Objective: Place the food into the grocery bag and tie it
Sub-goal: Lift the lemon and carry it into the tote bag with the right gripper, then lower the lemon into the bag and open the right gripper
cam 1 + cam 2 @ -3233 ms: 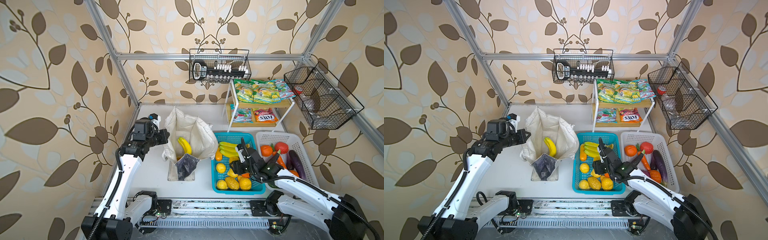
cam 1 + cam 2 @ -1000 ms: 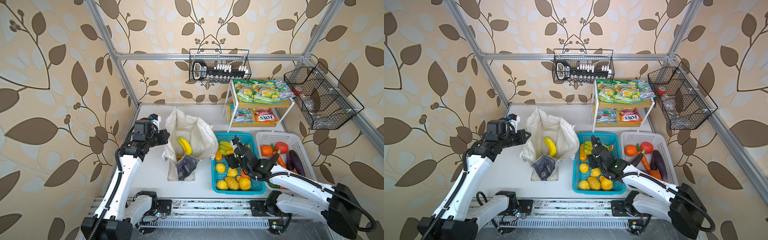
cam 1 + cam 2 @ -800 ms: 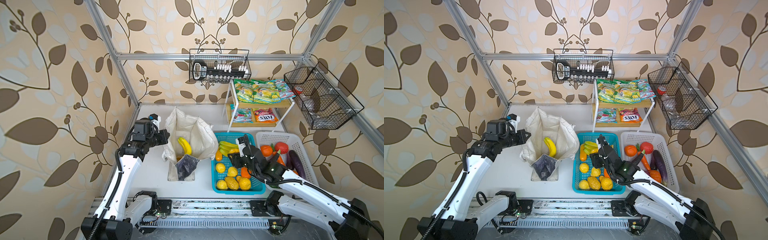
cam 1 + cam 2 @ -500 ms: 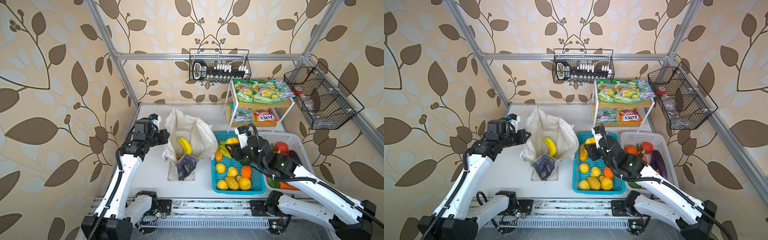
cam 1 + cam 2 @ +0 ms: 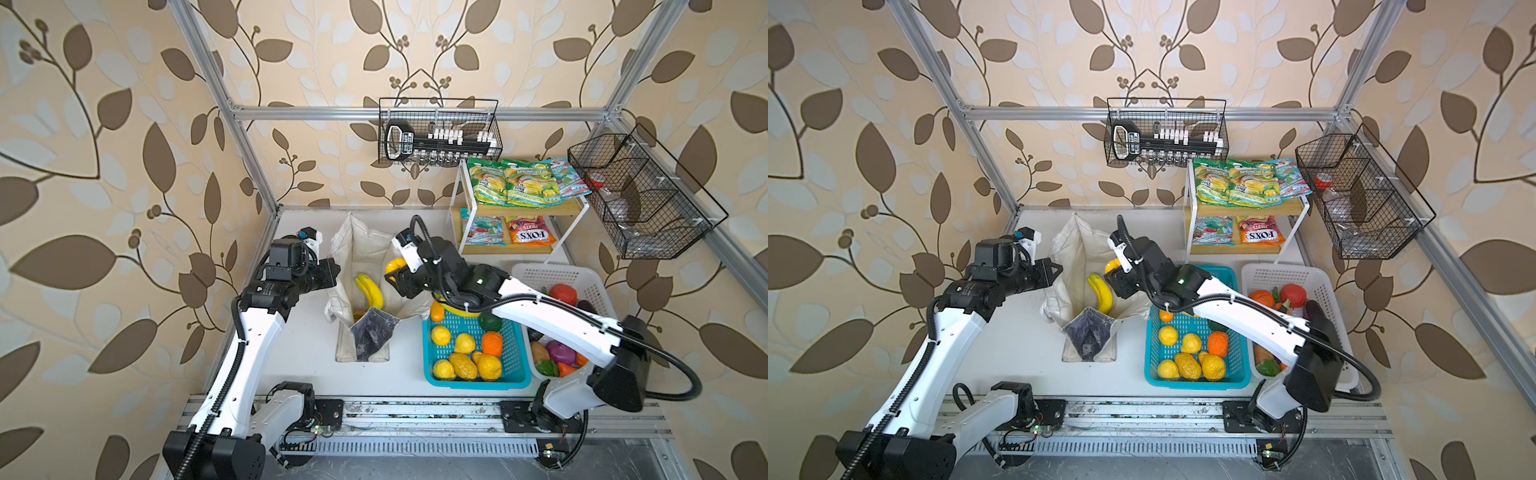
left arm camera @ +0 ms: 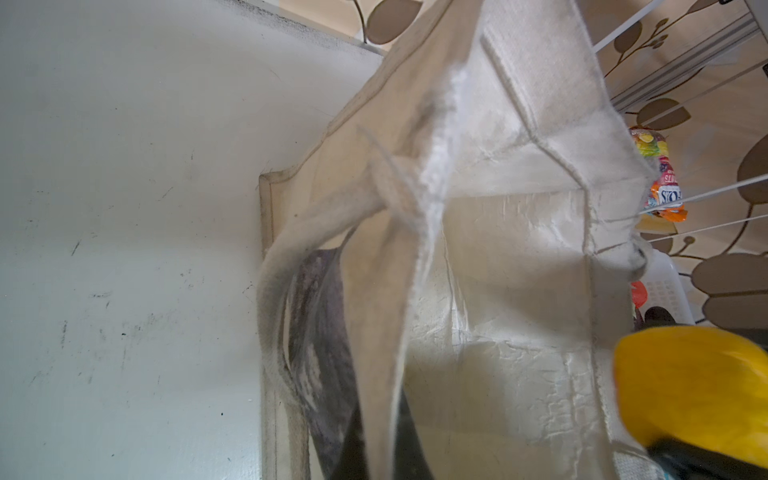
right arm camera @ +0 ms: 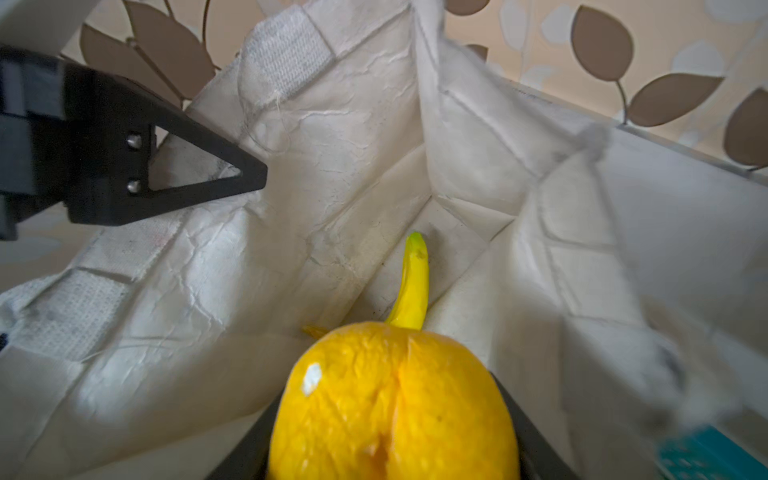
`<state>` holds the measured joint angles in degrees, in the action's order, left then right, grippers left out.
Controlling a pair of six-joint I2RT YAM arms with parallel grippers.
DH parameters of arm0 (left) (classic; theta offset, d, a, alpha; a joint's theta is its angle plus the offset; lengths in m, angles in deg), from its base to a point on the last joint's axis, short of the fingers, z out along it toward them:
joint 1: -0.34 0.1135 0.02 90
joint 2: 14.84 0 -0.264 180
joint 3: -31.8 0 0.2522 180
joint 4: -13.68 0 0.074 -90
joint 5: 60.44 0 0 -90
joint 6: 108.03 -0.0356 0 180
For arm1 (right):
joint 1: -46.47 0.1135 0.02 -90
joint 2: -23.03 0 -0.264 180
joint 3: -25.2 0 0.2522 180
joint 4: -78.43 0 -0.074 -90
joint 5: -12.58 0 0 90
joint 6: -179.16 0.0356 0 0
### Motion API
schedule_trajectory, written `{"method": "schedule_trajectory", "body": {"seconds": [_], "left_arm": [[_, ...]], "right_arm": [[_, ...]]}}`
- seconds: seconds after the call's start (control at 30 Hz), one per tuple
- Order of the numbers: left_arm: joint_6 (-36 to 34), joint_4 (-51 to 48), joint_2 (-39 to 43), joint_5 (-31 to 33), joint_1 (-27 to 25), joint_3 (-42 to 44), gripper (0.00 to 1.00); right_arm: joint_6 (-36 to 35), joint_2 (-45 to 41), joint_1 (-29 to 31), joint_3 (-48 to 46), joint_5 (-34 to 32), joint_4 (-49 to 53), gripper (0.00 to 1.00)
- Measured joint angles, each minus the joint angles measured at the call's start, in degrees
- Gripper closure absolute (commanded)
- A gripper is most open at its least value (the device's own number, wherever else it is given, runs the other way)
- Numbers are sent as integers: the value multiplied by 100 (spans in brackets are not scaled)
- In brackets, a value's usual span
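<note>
White tabletop (image 5: 299,361) inside a leaf-papered cell, both top views. Bag (image 5: 361,249) sits open near the centre with its mouth upward, and a banana (image 5: 371,291) lies on its floor. Left gripper (image 5: 333,269), jaws fully closed, pinches the bag's rim on the side away from the blue basket (image 5: 473,384), holding the mouth apart. Right gripper (image 5: 395,277) reaches in from the basket side, jaws half-spread and clamped around a yellow fruit (image 5: 395,266). Key relation: the yellow fruit hangs over the mouth, just inside the rim nearer the basket, with the bag's floor below and ahead of the jaws. In the right wrist view the banana (image 7: 415,282) lies beyond the yellow fruit (image 7: 395,399), long axis pointing away from the gripper. Release here would probably land the yellow fruit beside the banana
</note>
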<state>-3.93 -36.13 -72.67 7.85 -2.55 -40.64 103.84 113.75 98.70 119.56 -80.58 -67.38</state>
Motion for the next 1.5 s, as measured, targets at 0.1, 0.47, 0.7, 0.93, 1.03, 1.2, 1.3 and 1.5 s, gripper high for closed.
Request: {"method": "schedule_trajectory", "body": {"seconds": [0.1,0.47,0.7,0.93,1.03,1.2,1.3,1.5], "left_arm": [[0,13,0,-55,0,0,100],[-2,81,26,-212,0,50,100],[-2,114,52,-208,0,74,100],[0,125,63,-208,0,81,100],[0,125,98,-203,0,85,100],[-2,118,151,-197,0,92,100],[-2,114,173,-184,0,92,100],[-2,111,175,-177,0,92,100]], "right_arm": [[-26,634,39,367,221,-42,47],[-94,2092,151,1073,448,-81,47],[-70,2640,149,1165,490,-105,46],[-24,2872,144,1165,476,-122,41],[26,2966,140,1189,422,-164,41],[111,3195,122,1322,227,-188,39],[153,3283,103,1338,122,-179,33],[197,3314,42,1340,120,-236,29]]}}
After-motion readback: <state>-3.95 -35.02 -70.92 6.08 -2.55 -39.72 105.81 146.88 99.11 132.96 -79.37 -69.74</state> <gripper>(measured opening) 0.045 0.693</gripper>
